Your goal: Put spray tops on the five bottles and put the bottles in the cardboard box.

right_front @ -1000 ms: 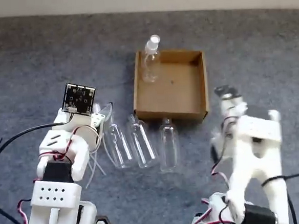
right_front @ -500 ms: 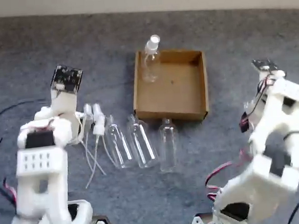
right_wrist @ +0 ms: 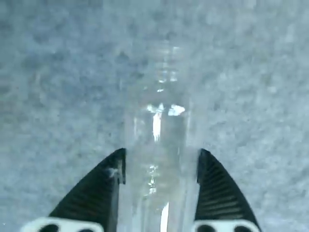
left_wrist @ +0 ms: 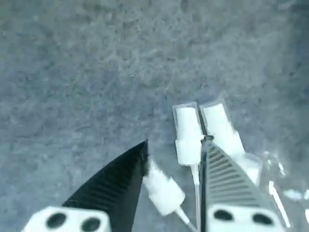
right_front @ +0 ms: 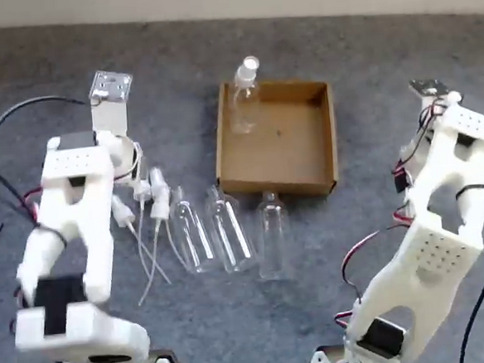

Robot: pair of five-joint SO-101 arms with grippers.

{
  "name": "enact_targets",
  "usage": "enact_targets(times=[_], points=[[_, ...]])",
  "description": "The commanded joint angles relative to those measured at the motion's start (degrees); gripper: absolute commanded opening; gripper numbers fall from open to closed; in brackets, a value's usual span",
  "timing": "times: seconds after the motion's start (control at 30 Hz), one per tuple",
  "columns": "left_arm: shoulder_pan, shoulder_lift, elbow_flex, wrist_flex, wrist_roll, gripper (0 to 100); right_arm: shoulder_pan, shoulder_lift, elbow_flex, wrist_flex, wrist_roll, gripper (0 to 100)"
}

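Observation:
Three clear uncapped bottles lie side by side on the carpet in front of the cardboard box. A capped bottle stands in the box's far left corner. Several white spray tops with thin tubes lie left of the bottles. My left gripper hangs open over them: one spray top lies by the dark finger, two others just beyond. My right gripper is shut on a clear bottle, neck pointing away, over bare carpet right of the box.
Grey carpet covers the whole table. The left arm stands tall at the left and the right arm at the right, with cables trailing at both sides. Open carpet lies behind and right of the box.
The left arm has swung back and to the left, ending above the spray tops. The right arm has moved right and away from the lying bottles, rising beside the box.

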Motion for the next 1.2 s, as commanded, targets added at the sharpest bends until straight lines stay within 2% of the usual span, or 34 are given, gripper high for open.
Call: enact_targets(times=[0.0,0.37,0.57,0.7,0.83,0.93,1.17], points=[[0.31,6.64,-6.11,0.53,1.32,16,-1.10,-0.57,-2.42,2.95,0.53,12.2],[1.80,15.16,-7.52,0.53,1.05,15,-1.01,-0.57,-2.42,4.53,0.53,16.7],[3.38,16.31,-7.96,0.18,1.32,4,-1.01,-0.75,-2.42,4.70,0.26,16.4],[3.38,13.93,-9.63,0.62,1.41,3,-1.63,-0.66,-5.93,9.54,0.44,16.8],[3.38,9.89,-11.74,2.55,2.90,3,-1.89,-0.48,-13.32,14.02,0.09,23.5],[3.38,6.81,-14.11,5.63,3.34,3,-1.89,-0.66,-16.40,14.46,0.09,27.2],[3.38,2.51,-14.99,6.77,3.43,3,-3.74,-0.31,-17.36,13.14,-0.70,27.5]])
